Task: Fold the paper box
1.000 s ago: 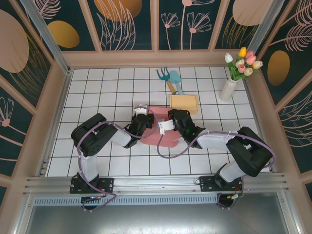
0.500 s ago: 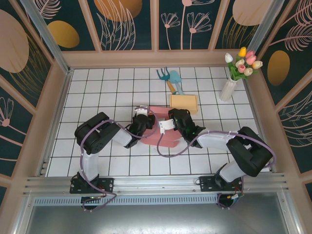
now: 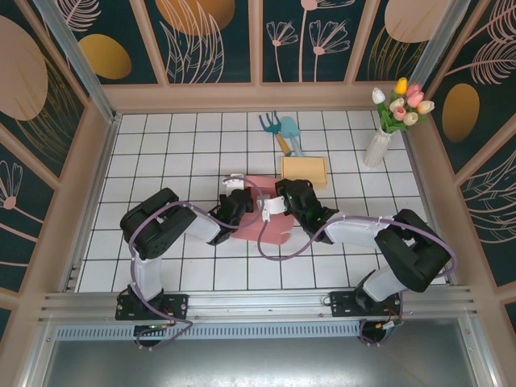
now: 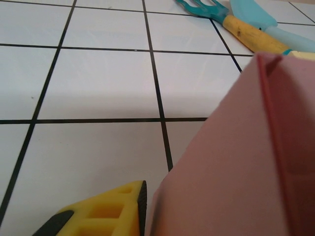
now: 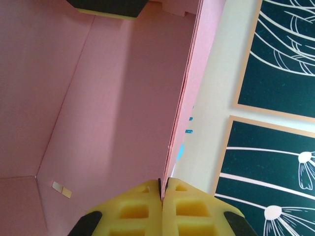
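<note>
1. Vs prior frame: L end effector pushed closer into paper box, centre of counter; grip state unclear.
2. R end effector pinched tight on box wall.
3. White-tiled counter; floral wall panels.

L claw tighter round paper box wall

Robot lab test cell, dressed as garden-themed set. White-tiled counter with black grid, boxed in by wood-framed wall panels printed with flowers and leaves. Aluminium rail at 6 o'clock carries left arm and right arm. Props: vase of tulips at 2 o'clock, garden fork and trowel at 12 o'clock.
</note>
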### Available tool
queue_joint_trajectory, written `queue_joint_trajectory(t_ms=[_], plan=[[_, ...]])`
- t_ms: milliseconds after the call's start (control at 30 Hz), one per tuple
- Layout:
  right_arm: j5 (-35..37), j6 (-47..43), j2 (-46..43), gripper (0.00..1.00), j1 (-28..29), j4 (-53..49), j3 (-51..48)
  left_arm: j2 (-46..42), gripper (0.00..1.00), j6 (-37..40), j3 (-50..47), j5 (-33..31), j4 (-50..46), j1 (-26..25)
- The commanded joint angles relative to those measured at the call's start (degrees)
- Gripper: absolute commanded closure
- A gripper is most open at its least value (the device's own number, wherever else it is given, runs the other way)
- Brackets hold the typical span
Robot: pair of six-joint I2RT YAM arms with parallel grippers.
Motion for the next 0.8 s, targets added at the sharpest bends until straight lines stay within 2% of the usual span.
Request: queue_joint_trajectory(t_ms=[0, 100, 133, 200, 300, 500, 767], plan=[[7.60, 1.50, -0.28, 1.00, -2.31, -10.03, -1.78, -0.01, 0.77, -1.80, -4.46, -14.50, -8.88, 5.86], [6.72, 4.24, 0.41, 1.00, -1.42, -12.69, -0.05, -0.50, 0.64, 4.56, -6.25, -3.32, -1.47, 5.84], [6.81, 6.70, 1.14, 1.00, -0.82, -15.69, 2.00, -0.91, 0.58, 6.93, -7.41, 0.73, 1.74, 5.83], [7.08, 13.14, 3.13, 1.00, 0.25, -23.86, 7.01, -2.28, 0.51, 10.55, -10.26, 4.48, 7.93, 5.44], [5.57, 19.60, 5.63, 1.00, 0.27, -35.00, 13.49, -4.61, 0.49, 13.77, -14.90, 5.88, 15.24, 5.44], [5.52, 23.63, 7.39, 1.00, 0.31, -41.01, 17.17, -8.78, 0.47, 14.67, -22.86, 6.93, 25.13, 5.44], [6.65, 28.43, 8.24, 1.00, 0.59, -46.22, 21.01, -18.12, 0.45, 13.73, -26.96, 11.16, 25.84, 5.40]])
